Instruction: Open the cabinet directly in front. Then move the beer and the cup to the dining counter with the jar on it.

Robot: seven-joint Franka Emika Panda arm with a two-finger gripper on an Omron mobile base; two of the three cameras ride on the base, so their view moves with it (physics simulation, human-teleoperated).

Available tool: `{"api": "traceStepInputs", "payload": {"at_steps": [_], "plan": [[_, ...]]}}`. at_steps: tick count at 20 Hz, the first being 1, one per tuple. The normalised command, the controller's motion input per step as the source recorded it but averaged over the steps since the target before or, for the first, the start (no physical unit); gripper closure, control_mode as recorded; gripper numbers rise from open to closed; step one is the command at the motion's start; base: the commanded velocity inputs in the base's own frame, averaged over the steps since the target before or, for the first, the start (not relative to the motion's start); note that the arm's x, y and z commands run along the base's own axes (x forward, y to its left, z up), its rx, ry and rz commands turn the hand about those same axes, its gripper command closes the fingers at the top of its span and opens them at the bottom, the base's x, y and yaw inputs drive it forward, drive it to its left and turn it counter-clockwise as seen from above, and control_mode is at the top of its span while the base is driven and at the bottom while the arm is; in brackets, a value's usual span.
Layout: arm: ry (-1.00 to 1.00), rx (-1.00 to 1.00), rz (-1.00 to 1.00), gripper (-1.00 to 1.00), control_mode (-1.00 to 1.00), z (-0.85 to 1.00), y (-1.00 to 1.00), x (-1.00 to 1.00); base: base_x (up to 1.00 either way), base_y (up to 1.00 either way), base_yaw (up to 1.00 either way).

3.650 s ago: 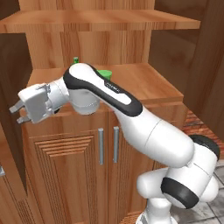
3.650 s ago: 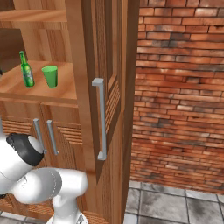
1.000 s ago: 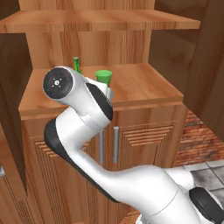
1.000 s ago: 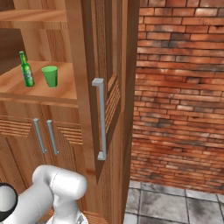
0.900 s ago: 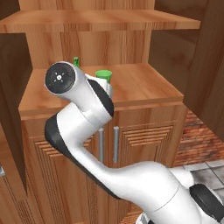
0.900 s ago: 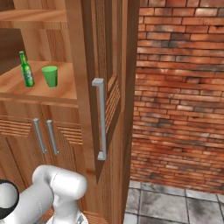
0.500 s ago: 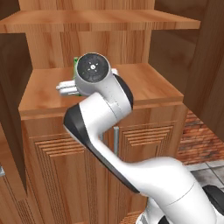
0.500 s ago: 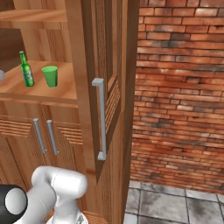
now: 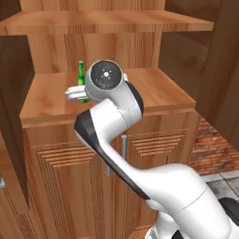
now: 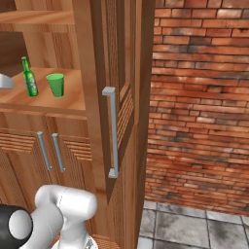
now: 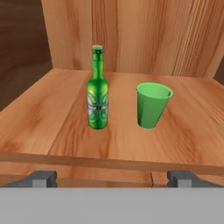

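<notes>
The cabinet (image 10: 92, 58) stands open, its right door (image 10: 121, 73) swung out with a long grey handle (image 10: 112, 131). On its wooden shelf (image 11: 52, 127) the beer (image 11: 97, 94), a green bottle with a green-and-white label, stands upright. The plain green cup (image 11: 152, 105) is just to its right, a little apart. My gripper (image 11: 112, 178) is open in front of the shelf's front edge, level with both and touching neither. The hand (image 9: 73, 93) sits just before the beer (image 9: 81, 77). The beer (image 10: 29, 77) and the cup (image 10: 55, 85) also show from the right. The dining counter and the jar are out of view.
A second shelf (image 9: 107, 21) hangs above the beer. Lower doors with short handles (image 10: 48, 151) lie under the shelf. The open left door (image 9: 11, 121) and the right door flank the opening. A brick wall (image 10: 199, 97) rises to the right over a tiled floor (image 10: 194, 228).
The arm has swung up and to the right, bringing the hand round to face the shelf in front of the beer. Beer and cup have not moved. The jaws stayed open.
</notes>
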Motion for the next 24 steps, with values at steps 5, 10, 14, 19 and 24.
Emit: {"api": "traceStepInputs", "payload": {"at_steps": [5,10,14,19,24], "plan": [[0.03,0.00,0.00,-1.00,-1.00,0.00,0.00,0.65,0.00,0.00,0.00],[0.03,0.00,0.00,-1.00,-1.00,0.00,0.00,0.62,0.00,0.00,0.00],[0.04,0.00,0.00,-1.00,-1.00,0.00,0.05,0.51,0.00,0.00,0.00],[0.02,0.00,0.00,-1.00,-1.00,0.00,0.31,0.49,0.00,0.00,0.00],[0.00,0.00,0.00,-1.00,-1.00,0.00,0.24,0.46,0.00,0.00,0.00]]}}
